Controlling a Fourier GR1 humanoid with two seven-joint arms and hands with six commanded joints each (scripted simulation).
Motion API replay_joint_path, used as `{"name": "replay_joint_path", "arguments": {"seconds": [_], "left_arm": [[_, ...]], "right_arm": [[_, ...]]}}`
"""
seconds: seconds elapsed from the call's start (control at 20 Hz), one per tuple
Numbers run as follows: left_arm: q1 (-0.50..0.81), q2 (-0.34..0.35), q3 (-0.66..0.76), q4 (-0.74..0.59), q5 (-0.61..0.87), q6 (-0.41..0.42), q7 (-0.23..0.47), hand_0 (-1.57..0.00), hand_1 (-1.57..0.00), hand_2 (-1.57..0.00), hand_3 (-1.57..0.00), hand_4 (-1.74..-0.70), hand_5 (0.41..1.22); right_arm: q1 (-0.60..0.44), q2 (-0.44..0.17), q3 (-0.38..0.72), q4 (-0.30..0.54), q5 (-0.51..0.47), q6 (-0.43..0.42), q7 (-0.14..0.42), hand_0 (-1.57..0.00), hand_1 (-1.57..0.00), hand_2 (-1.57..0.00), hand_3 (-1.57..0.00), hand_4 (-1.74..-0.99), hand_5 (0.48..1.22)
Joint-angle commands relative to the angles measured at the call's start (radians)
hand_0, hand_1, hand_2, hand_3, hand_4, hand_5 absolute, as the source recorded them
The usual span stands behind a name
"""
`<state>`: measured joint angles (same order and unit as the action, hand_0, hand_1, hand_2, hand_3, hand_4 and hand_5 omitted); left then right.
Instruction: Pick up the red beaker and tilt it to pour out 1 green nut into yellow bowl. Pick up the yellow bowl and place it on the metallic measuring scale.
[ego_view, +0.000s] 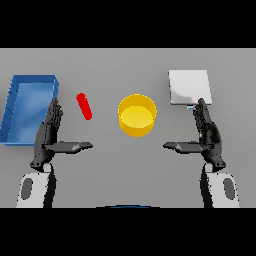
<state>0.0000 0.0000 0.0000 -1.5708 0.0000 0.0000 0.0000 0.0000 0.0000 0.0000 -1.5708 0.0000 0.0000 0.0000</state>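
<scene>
Just beyond the open left hand (48, 134) lies the red beaker (84, 106).

One head view looks steeply down on the grey table (128, 165) from the robot's side

1. The yellow bowl (137, 115) stands upright on the grey table, round, with a straight wall and an open mouth; its inside shows plain yellow and no contents can be made out.
2. The red beaker (84, 106) lies left of the yellow bowl, apart from it. It appears as a slim red shape, slanting from upper left to lower right, its lower end nearer the bowl.
3. The metallic measuring scale (188, 87) sits to the upper right of the yellow bowl, apart from it: a flat, pale square plate with nothing on it.
</scene>
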Motion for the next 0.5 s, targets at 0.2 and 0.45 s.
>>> {"name": "replay_joint_path", "arguments": {"seconds": [0.2,0.45], "left_arm": [[0.023,0.011,0.003,-0.016,0.010,-0.011,-0.009,0.00,0.00,0.00,0.00,-1.15,0.599],[0.105,0.079,-0.059,-0.140,-0.065,-0.038,0.006,0.00,0.00,0.00,0.00,-1.16,0.599]], "right_arm": [[-0.021,0.001,-0.003,0.017,0.001,-0.006,0.007,0.00,0.00,0.00,0.00,-1.167,0.599],[0.056,-0.067,0.101,-0.061,0.267,-0.094,-0.089,0.00,0.00,0.00,0.00,-1.160,0.591]]}}
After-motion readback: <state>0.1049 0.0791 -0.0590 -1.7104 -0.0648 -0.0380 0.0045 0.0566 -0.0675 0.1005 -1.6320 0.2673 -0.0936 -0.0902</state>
